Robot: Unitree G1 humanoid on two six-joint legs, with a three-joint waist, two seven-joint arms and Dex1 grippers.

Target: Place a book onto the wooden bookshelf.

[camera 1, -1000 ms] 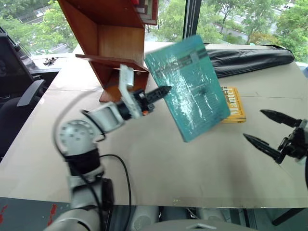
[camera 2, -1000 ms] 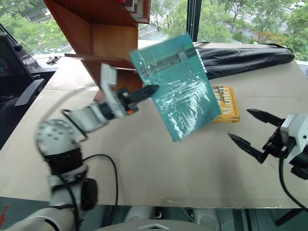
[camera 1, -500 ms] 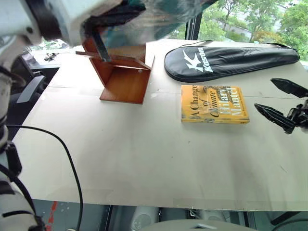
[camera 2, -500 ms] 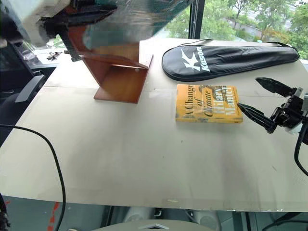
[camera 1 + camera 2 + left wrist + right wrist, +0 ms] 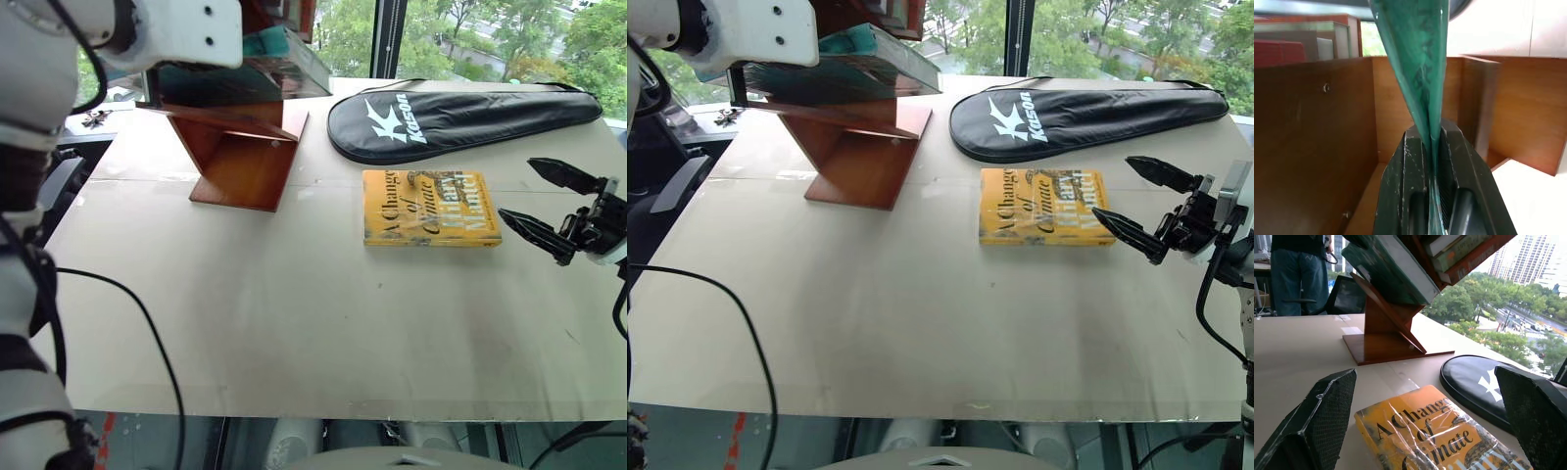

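The teal-green book in shiny plastic wrap is held up at the far left, tilted over a slanted panel of the reddish-brown wooden bookshelf. My left gripper is shut on the book's edge, with the shelf's wooden panels close around it. Whether the book rests on the panel I cannot tell. From the right wrist, the book lies along the shelf's slant. My right gripper is open at the right, just right of the yellow book, and holds nothing.
A yellow book with black lettering lies on the table's middle right. Behind it lies a black racket bag. Other books stand in the shelf's upper slots. A person and a dark chair are beyond the table's left side.
My left arm has lifted the book from over the table up to the shelf and rolled it from upright to nearly flat. The right gripper has edged forward, still open.
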